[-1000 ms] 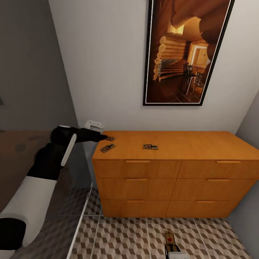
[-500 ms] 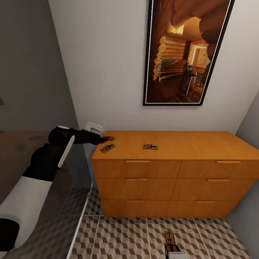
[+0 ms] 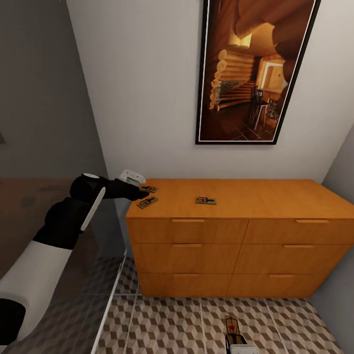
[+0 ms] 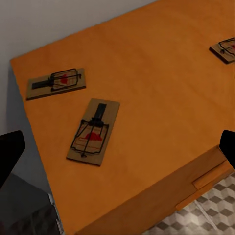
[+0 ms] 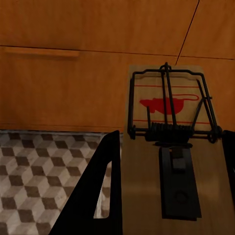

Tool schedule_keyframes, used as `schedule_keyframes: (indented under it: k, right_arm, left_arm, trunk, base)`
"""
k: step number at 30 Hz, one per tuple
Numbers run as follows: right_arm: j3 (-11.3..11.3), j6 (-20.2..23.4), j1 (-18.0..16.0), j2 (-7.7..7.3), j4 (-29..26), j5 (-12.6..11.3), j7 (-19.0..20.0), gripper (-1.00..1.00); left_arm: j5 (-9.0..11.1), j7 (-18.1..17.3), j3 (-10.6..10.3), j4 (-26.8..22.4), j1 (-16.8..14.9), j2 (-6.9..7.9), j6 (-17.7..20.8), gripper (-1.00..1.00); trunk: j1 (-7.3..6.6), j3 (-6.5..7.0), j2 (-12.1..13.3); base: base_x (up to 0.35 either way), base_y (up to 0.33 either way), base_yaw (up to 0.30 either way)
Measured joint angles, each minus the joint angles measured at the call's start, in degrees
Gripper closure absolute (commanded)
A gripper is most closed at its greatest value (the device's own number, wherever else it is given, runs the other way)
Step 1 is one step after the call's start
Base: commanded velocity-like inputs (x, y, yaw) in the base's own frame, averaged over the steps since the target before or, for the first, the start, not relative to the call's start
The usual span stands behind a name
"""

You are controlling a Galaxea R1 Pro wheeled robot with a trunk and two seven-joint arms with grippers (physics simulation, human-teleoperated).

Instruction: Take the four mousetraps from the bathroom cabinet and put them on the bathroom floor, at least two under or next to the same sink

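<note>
Orange-brown wood forms the cabinet (image 3: 236,231), a low sideboard with drawer fronts standing against the white wall below a framed picture (image 3: 255,71). Three mousetraps lie flat on the cabinet top: the rear trap (image 4: 56,83) sits at the cabinet's left end near the wall, the front trap (image 4: 93,132) lies just beside it toward the cabinet's front edge, and a third trap (image 3: 205,200) rests apart from them, nearer the cabinet's middle. The left gripper (image 3: 143,192) hovers over the cabinet's left end above the two neighbouring traps, jaws spread wide and holding nothing; its dark fingertips (image 4: 10,152) frame the wrist view. The right gripper (image 5: 169,196) is low in front of the cabinet drawers, above the bathroom floor (image 3: 172,324), with its fingers closed against the edges of a fourth mousetrap (image 5: 169,147).
</note>
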Motion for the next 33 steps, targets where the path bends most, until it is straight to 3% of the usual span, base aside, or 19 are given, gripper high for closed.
schedule_keyframes:
  k: [20, 33]
  right_arm:
    - [0.00, 0.00, -0.02, 0.00, 0.00, -0.01, 0.00, 1.00]
    - [0.00, 0.00, -0.02, 0.00, 0.00, 0.00, 1.10, 1.00]
  left_arm:
    - [0.02, 0.00, -0.15, 0.52, 0.00, 0.06, 0.00, -1.00]
    - [0.02, 0.00, -0.25, 0.74, 0.00, 0.04, 0.00, -1.00]
  trunk:
    - [-0.01, -0.04, 0.00]
    - [0.00, -0.93, 0.00]
  base:
    - [0.084, 0.000, 0.000]
    - [0.007, 0.000, 0.000]
